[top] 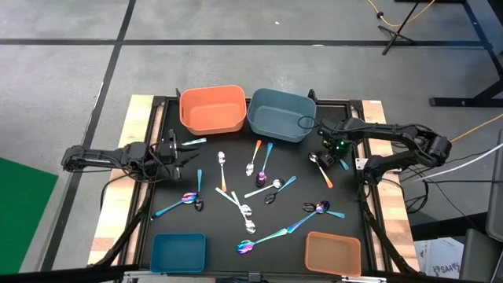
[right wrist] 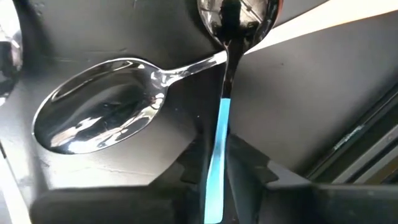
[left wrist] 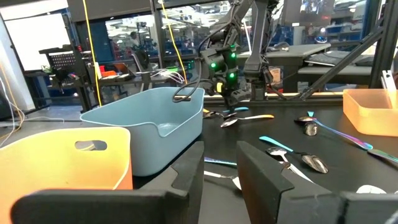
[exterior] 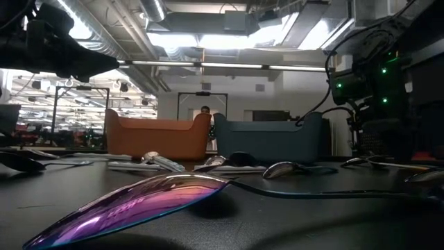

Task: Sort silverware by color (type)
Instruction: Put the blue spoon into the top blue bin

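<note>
1. On the black table point(top: 369, 236), near the right edge and just in front of the blue bin point(top: 280, 115), the right gripper point(top: 333, 157) is lowered over two spoons lying together.
2. In the right wrist view, a teal-handled spoon point(right wrist: 219, 163) is seen running between the two dark fingers point(right wrist: 255, 177), which stand close on either side of its handle; whether firm contact is made cannot be told.
3. A silver spoon point(right wrist: 99, 112) with a pale orange handle lies bowl-up just beside it, its neck crossing under the bowl of the teal-handled one.
4. The left gripper point(top: 170, 149) is held above the table's left side, next to the orange bin point(top: 211, 108); its fingers point(left wrist: 273, 180) are seen partly apart, with nothing between them.
5. The remaining spoons point(top: 244, 211) are scattered over the middle of the table: plain silver ones crossing each other at the centre, orange-handled ones in front of the bins, teal-handled ones at left, centre and right.
6. An iridescent spoon point(exterior: 139, 205) lies closest to the low camera, bowl down.
7. A small blue bin point(top: 178, 253) and a small orange bin point(top: 333, 253) stand at the table's near edge, left and right.
8. A black cable point(top: 305, 121) is seen hooked over the rim of the blue bin.
</note>
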